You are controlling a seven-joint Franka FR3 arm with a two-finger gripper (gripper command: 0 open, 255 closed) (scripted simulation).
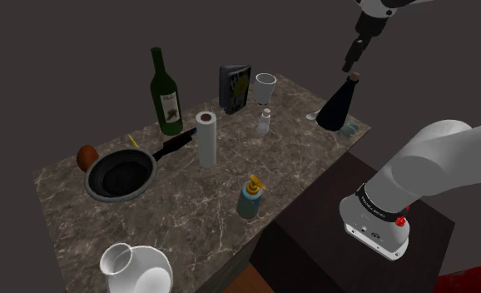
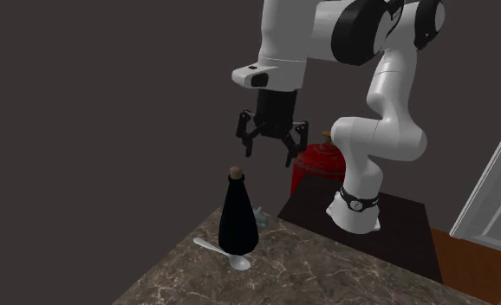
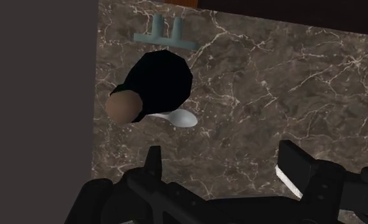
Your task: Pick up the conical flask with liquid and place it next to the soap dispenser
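Shoulder view: gripper (image 1: 353, 60) at 12 o'clock of flask (image 1: 340, 101), fingers spread, apparently poised to descend on its neck; dispenser (image 1: 250, 198) at flask's 7 o'clock, well apart.

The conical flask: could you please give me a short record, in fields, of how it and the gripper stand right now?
target: black corked flask, upright near a table corner
gripper: gripper open, above the flask, clear of it
beside target: pale spoon at its base
destination: teal soap dispenser with yellow pump, well apart from the flask
task state: flask not yet picked up
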